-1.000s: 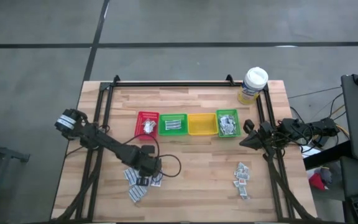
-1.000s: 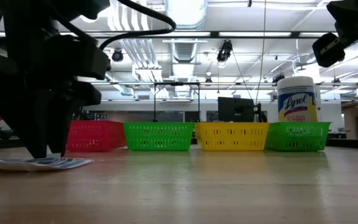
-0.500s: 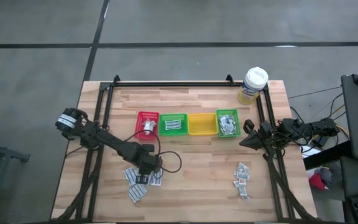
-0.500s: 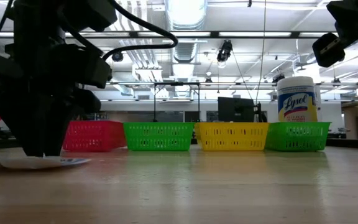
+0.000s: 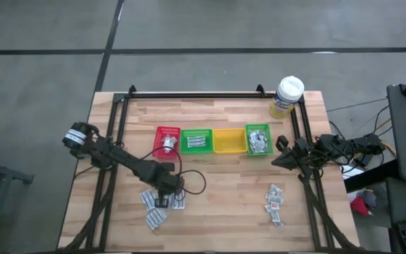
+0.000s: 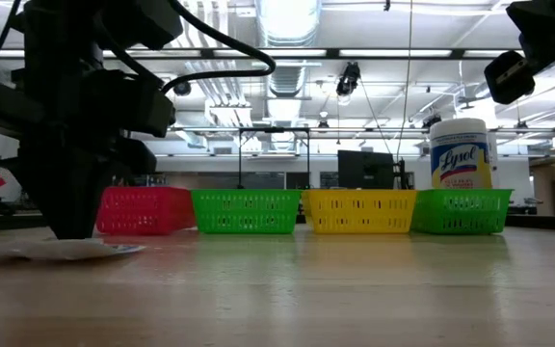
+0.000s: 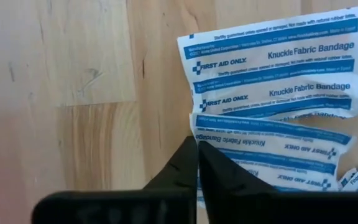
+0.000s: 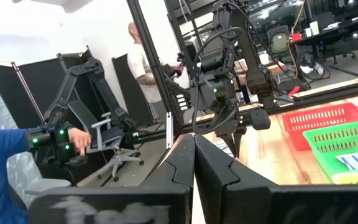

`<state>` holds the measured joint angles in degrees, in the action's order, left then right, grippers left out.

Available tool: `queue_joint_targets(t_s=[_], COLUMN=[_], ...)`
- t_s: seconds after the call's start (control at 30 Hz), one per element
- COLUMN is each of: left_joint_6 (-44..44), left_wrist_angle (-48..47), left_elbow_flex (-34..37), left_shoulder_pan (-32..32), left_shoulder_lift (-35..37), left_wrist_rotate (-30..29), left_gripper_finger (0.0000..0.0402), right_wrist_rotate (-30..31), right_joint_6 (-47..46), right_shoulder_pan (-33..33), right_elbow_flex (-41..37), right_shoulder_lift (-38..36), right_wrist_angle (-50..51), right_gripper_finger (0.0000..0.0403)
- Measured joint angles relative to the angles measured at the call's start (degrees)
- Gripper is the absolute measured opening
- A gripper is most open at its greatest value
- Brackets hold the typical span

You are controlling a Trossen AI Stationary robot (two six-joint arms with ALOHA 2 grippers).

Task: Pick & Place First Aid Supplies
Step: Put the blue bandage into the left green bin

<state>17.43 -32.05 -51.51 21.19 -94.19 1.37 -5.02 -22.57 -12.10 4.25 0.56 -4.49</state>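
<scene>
White-blue bandage sachet [image 7: 272, 152] pinched at its near short edge by my left end effector [image 7: 197, 163], tips closed together on the wrapper's corner. It lies flat in the loose pile [image 5: 162, 206] on the desk [image 5: 217, 204], long axis crosswise to my fingers, body running off toward 3 o'clock from the tips in the wrist view. A second sachet [image 7: 272, 68] lies just beyond, overlapped. Seen from above, the bins sit at about 12 to 1 o'clock from the pile; green bin [image 5: 197, 140] already holds like sachets. My right end effector [image 5: 283, 154] is shut, parked near the desk's right edge, well apart. Left arm is nearer. Grip looks thin; it may slip when lifted.
</scene>
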Motion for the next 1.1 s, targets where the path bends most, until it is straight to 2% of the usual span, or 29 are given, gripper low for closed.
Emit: queue_joint_targets(t_s=[0.1, 0.27, 0.47, 0.67, 0.87, 1.1], left_joint_6=[0.5, 1.1, 2.2, 3.1, 7.7, 23.2], left_wrist_angle=[-0.7, -8.7, -17.6, -24.2, -25.8, -25.7], left_elbow_flex=[0.0, -2.6, -7.4, -14.2, -21.4, -25.3], left_shoulder_pan=[0.0, -0.1, -0.1, -0.1, -0.1, -0.5], left_shoulder_lift=[0.3, 0.8, 2.2, 2.7, 2.9, 2.9], left_wrist_rotate=[0.0, 0.6, -4.5, -13.1, -24.5, -40.0], left_gripper_finger=[0.0004, 0.0001, 0.0, 0.0, 0.0, 0.0], right_wrist_rotate=[0.0, 0.0, 0.0, 0.0, 0.0, 0.0], right_joint_6=[0.0, 0.0, 0.0, 0.0, 0.0, 0.0], right_shoulder_pan=[0.0, 0.0, 0.0, 0.0, 0.0, 0.0], right_elbow_flex=[0.0, 0.0, 0.0, 0.0, 0.0, 0.0], right_shoulder_lift=[0.0, 0.0, 0.0, 0.0, 0.0, 0.0], right_wrist_angle=[0.0, 0.0, -0.1, -0.1, -0.1, 0.0], right_gripper_finger=[0.0008, 0.0008, 0.0008, 0.0008, 0.0008, 0.0008])
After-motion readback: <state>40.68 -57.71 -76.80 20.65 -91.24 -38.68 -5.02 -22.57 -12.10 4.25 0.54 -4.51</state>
